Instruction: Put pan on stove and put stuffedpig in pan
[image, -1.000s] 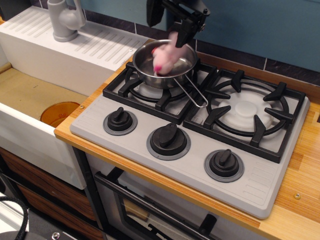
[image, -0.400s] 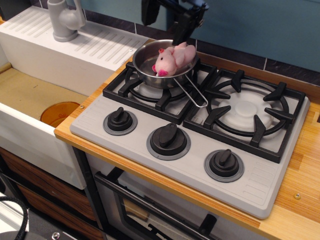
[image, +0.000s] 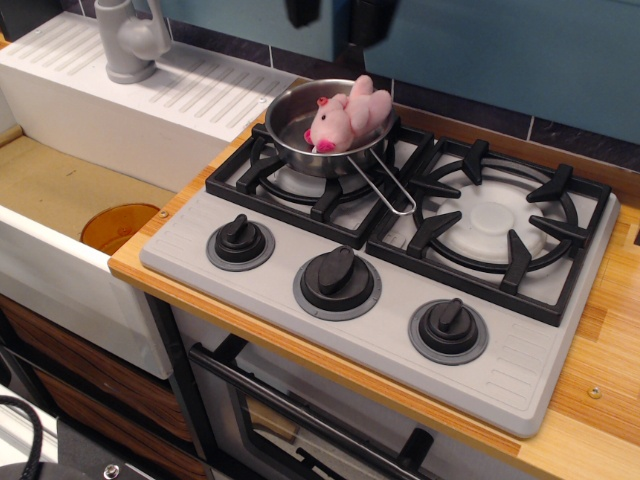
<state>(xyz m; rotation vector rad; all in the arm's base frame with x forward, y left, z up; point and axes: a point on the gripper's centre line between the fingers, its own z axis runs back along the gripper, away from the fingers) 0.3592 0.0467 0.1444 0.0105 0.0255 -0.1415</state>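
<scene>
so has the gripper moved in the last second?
Yes. The gripper has risen away from the pan, now mostly out of frame at the top edge, against the wall.

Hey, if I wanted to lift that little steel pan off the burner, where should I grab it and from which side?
Probably the wire-loop handle of the pan, approached from above at the front right. It juts out over the grate, clear of the stuffed pig lying inside against the far rim.

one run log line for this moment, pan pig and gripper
pan: on left burner grate of stove | stuffed pig: in pan, leaning on rim | gripper: above pan, empty
</scene>
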